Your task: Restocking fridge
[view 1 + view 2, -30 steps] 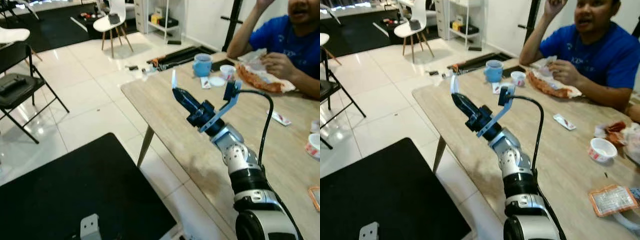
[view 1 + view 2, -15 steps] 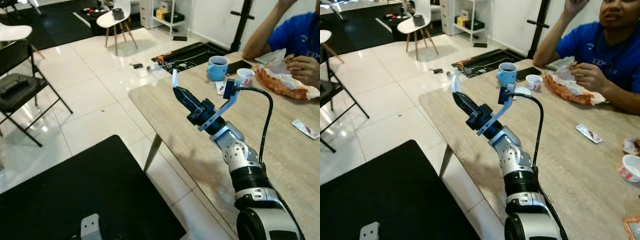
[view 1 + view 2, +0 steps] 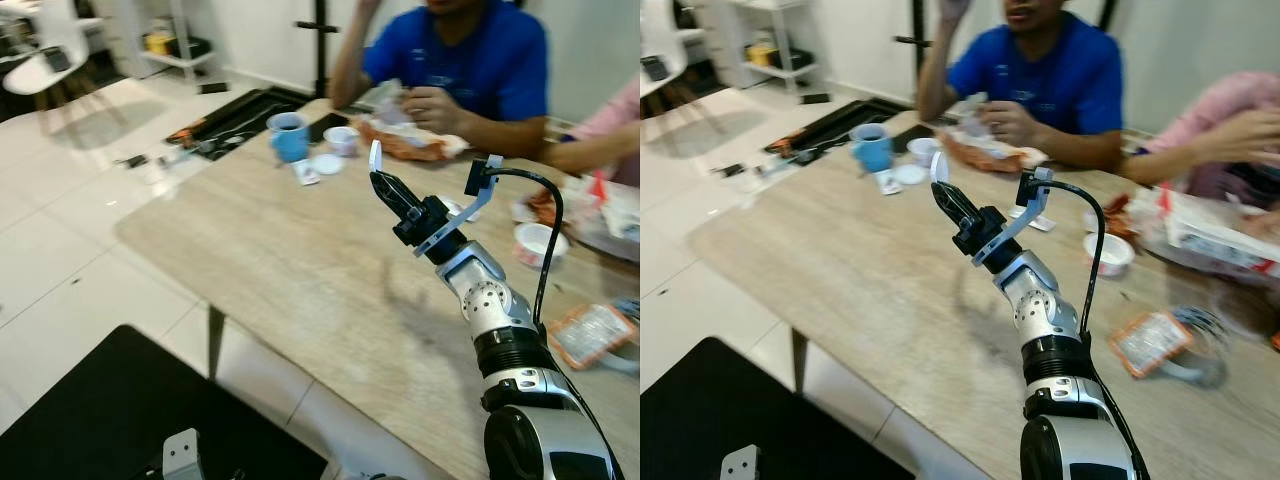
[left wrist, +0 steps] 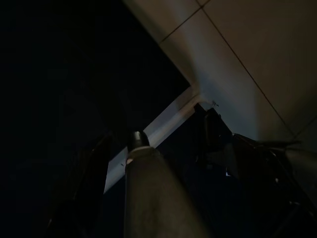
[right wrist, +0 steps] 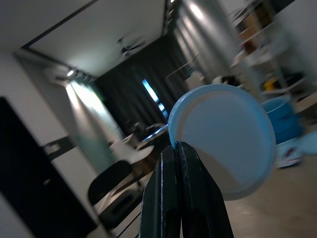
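**A:** What sits at the far left?

**B:** White tiled floor (image 3: 60,260) and a black mat (image 3: 110,420) low in front of the robot. The left wrist view is very dark. It shows part of the left hand (image 4: 148,193) over that mat and the tiles, but I cannot tell whether its fingers are open or closed.

**A:** And moving toward the middle?

**B:** A long pale wooden desk (image 3: 260,260) runs across the scene. Near its far edge stands a blue cup (image 3: 290,136), with a small white cup (image 3: 342,140) and a flat white lid (image 3: 326,163) just beside it.

**A:** Where is the working hand?

**B:** The right hand (image 3: 383,183) is raised above the desk, right of centre, on its silver arm (image 3: 495,320). Its two black fingers (image 5: 176,198) are pressed tightly together, pinching the rim of a pale blue round lid (image 5: 223,139). The lid stands upright on edge at the fingertips, held in the air clear of the desk.

**A:** What lies further right?

**B:** A person in a blue shirt (image 3: 470,60) sits at the far side, one hand at a food wrapper (image 3: 410,140), the other raised by his head. A small white tub (image 3: 530,240) and an orange packet (image 3: 588,330) lie on the desk by the arm. A pink sleeve (image 3: 1230,110) shows at the right edge.
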You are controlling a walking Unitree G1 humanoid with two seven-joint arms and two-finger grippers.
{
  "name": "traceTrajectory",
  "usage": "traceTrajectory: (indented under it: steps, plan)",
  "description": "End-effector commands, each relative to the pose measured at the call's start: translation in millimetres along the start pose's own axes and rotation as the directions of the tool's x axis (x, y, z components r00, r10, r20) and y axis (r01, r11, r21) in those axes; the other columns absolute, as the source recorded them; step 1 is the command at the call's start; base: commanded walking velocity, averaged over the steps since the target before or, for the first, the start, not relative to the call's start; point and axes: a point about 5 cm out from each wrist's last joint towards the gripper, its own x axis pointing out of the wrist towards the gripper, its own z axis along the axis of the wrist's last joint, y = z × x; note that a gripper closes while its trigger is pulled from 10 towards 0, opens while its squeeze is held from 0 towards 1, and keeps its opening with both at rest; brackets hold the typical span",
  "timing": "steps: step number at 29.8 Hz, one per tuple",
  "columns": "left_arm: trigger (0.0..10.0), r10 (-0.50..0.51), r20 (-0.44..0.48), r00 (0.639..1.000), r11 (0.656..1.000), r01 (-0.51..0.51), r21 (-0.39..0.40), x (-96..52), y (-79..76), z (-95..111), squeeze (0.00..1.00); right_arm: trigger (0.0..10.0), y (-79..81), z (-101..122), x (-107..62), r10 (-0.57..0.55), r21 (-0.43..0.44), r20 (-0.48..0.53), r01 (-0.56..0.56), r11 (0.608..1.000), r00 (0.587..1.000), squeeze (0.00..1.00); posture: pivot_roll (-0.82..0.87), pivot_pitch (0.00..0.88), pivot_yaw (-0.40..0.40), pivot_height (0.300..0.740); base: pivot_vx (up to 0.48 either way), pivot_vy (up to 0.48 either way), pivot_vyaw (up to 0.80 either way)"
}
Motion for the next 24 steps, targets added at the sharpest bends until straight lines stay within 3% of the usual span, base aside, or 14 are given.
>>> traceTrajectory:
  steps: [1, 10, 24]
  plan:
    - [10.0, 0.003, -0.021, 1.0, 1.0, -0.003, 0.0, -0.7, -0.7, -6.0, 0.0, 10.0, -0.5, 1.7, 2.7, -0.012, -0.012, 0.0, 0.012, 1.0, 1.0, 0.0, -0.02, 0.023, 0.009, 0.74, 0.0, 0.0, -0.77]
    - [10.0, 0.001, -0.031, 1.0, 1.0, -0.001, 0.006, -1.1, -1.9, -9.5, 0.0, 10.0, -3.8, 14.3, 4.0, -0.041, -0.059, 0.012, 0.042, 0.997, 0.999, 0.0, -0.03, 0.034, 0.005, 0.74, 0.0, 0.0, -0.77]
    - [10.0, -0.001, -0.031, 1.0, 1.0, 0.001, 0.023, -1.1, -1.5, -8.7, 0.0, 10.0, -3.3, 11.2, 6.8, -0.038, -0.085, -0.007, 0.037, 0.996, 0.999, 0.0, -0.02, 0.028, 0.003, 0.74, 0.0, 0.0, -0.76]
